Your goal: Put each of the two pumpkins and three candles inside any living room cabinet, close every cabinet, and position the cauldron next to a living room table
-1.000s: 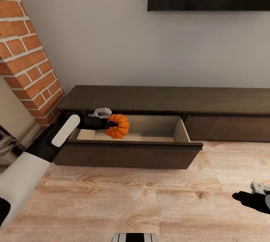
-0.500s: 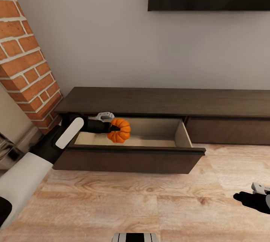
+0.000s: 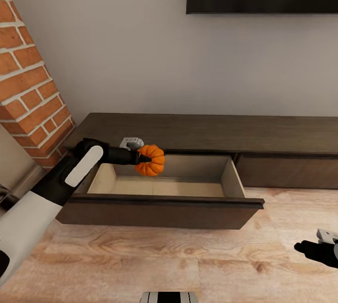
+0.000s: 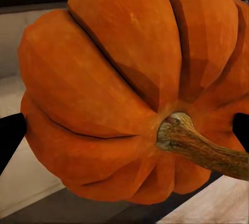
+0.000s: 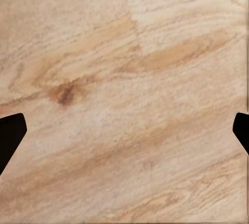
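One pumpkin (image 3: 150, 159) held over the open drawer (image 3: 159, 209), not yet released.

The left gripper (image 3: 141, 157) is clamped on the pumpkin, with the drawer's pale floor below it and the cabinet (image 3: 202, 130) top close above and behind. Raised or pushed further in, the gripper could catch that edge; dropped from here, the pumpkin might roll. The right gripper (image 3: 310, 248) hangs spread over bare floor (image 5: 124, 99).

Head view looks down on the open cabinet (image 3: 159, 200); left wrist sits close against the pumpkin (image 4: 124, 89), which both views share; right wrist faces the floor (image 5: 124, 78).
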Robot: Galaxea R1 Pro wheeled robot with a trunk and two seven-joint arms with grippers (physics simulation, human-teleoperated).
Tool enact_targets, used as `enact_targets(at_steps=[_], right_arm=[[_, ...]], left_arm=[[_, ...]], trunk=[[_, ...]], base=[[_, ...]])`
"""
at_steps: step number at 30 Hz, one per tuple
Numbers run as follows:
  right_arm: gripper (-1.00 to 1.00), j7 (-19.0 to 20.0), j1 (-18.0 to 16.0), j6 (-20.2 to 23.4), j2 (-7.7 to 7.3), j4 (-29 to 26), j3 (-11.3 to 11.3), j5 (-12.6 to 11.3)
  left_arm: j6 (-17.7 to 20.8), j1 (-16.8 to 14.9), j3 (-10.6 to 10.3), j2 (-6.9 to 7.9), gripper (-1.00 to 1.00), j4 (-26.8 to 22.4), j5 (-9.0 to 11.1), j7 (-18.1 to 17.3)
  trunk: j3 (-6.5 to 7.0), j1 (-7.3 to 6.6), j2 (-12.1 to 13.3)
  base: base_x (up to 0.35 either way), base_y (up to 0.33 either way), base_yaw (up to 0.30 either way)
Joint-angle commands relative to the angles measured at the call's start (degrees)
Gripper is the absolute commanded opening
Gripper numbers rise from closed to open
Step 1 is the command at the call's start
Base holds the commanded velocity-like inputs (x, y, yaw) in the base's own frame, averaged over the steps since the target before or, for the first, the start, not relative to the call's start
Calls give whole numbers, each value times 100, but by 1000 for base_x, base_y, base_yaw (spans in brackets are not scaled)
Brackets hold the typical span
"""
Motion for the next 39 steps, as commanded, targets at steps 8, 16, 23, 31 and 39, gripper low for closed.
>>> enact_targets(at_steps=[8, 16, 23, 31, 39], right_arm=[[100, -30, -2, 123, -75, -8, -998, 474], [100, -20, -2, 125, -83, -18, -1142, 556], [100, -19, -2, 139, -84, -63, -1565, 577], [100, -13, -2, 142, -84, -83, -1594, 583], [100, -11, -2, 140, -81, -93, -1595, 581]], left_arm=[[11, -7, -540, -29, -100, 391, -39, 51], [-8, -7, -786, -88, -100, 451, -61, 556], [-51, -7, -1118, -363, -100, 931, -59, 651], [-585, -7, -1091, -902, -100, 2086, -114, 669], [-881, -7, -1073, -1093, -100, 2306, -142, 707]], trunk=[[-5, -2, -2], [-5, -2, -2], [-5, -2, -2], [-5, -2, -2], [-5, -2, -2]], base=[[198, 0, 0], [50, 0, 0], [2, 0, 0], [0, 0, 0], [0, 0, 0]])
